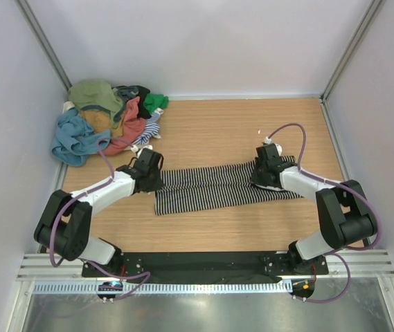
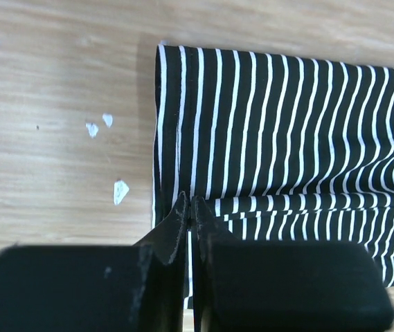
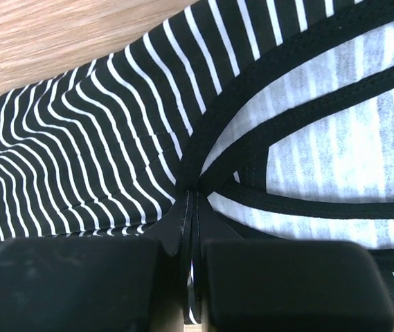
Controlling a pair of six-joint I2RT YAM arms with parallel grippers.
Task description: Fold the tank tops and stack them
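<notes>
The striped top [image 1: 217, 188] is laid on the tabletop [image 1: 252, 124] as a long band. Its left end is pinched by the left tool [image 2: 190, 207], its strap end by the right tool [image 3: 193, 197]. Other tops [image 1: 106, 121] are heaped beyond its left end.

Top external: mounted high, behind arm bases [image 1: 105, 254]; looked down on whole tabletop [image 1: 217, 124]; far range.
Left wrist: looked steeply down past own jaws at bottom edge; very close; covered hem end of striped tank top [image 2: 287, 138].
Right wrist: same attitude; very close; covered strap end.
Shared by all three views: striped tank top, tabletop.
</notes>
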